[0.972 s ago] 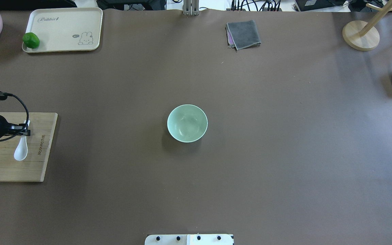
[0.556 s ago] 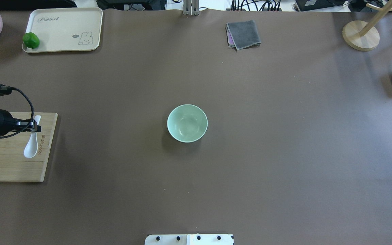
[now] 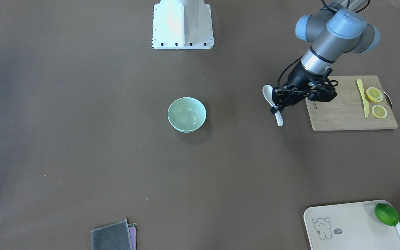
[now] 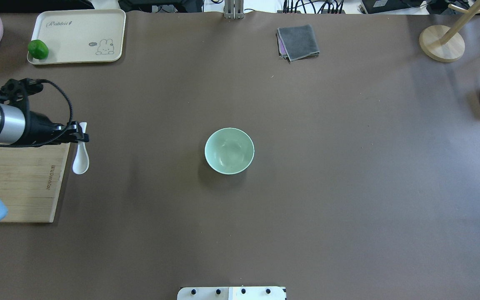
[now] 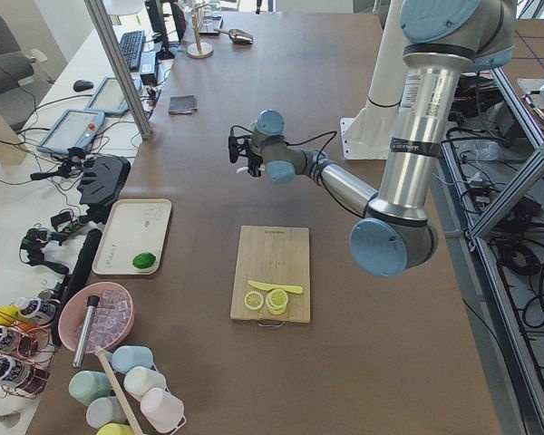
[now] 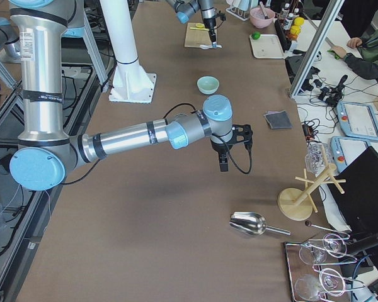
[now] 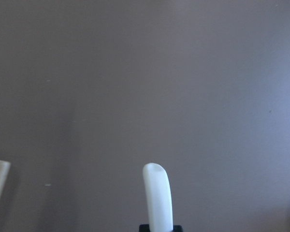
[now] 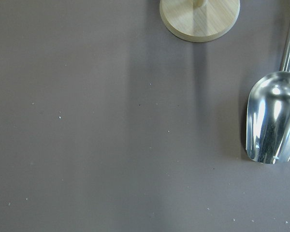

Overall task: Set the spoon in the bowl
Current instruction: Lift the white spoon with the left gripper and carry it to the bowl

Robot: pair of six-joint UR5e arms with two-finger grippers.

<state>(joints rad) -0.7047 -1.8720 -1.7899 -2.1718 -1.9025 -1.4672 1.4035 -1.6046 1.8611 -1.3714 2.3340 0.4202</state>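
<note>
Your left gripper (image 4: 82,136): jaws pinch spoon (image 4: 80,162) by handle, scoop left free for tipping into bowl (image 4: 229,150), nearly closed. Right gripper (image 6: 223,165): jaw state, cannot tell.

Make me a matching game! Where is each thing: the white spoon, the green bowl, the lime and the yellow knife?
1. glossy white soup spoon
2. round mint-green bowl
3. green lime
4. slim yellow knife

A. on the cream rabbit tray
B. on the bamboo cutting board
C. empty, alone on the brown table
D. held in the left gripper's fingers

Pairs: 1-D, 2-C, 3-A, 4-B.
</note>
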